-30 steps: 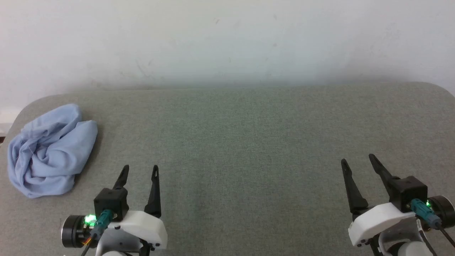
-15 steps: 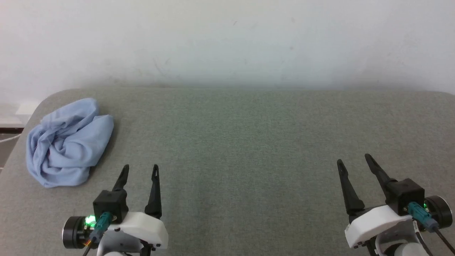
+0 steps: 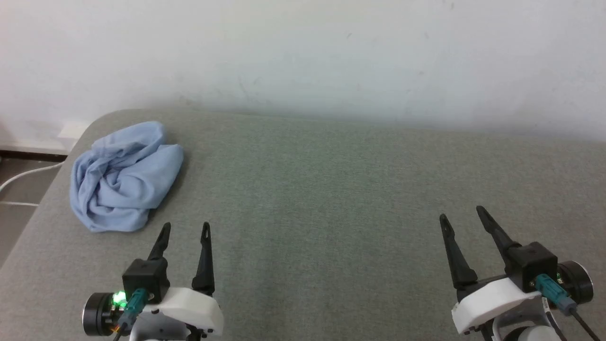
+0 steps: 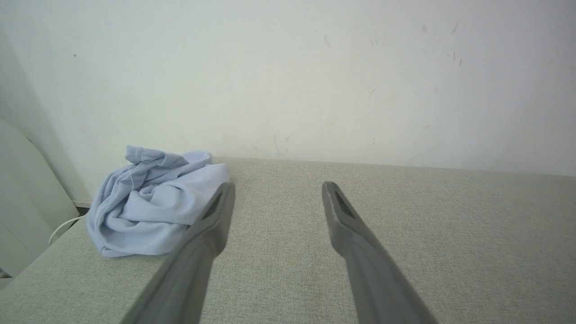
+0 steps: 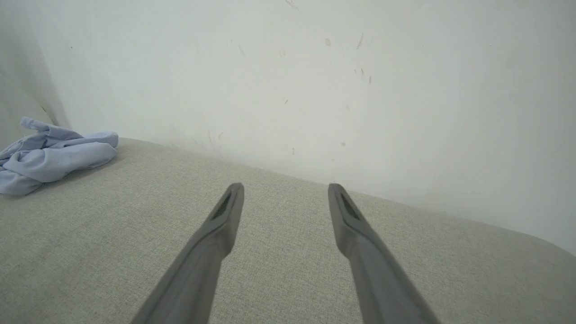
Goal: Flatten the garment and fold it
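Though crumpled, garment (image 3: 124,177) on table (image 3: 331,199).

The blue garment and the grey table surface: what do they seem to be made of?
The garment: soft matte knit, probably cotton; it lies crumpled in limp folds. The table surface: matte woven fabric covering, it seems; a fine weave grain shows.

Head view swings left: the table's (image 3: 307,199) far edge now slants, and floor (image 3: 19,208) with a white cable (image 3: 28,174) comes into sight at left. Left gripper (image 3: 186,226) now stands nearer the crumpled shirt (image 3: 125,175).
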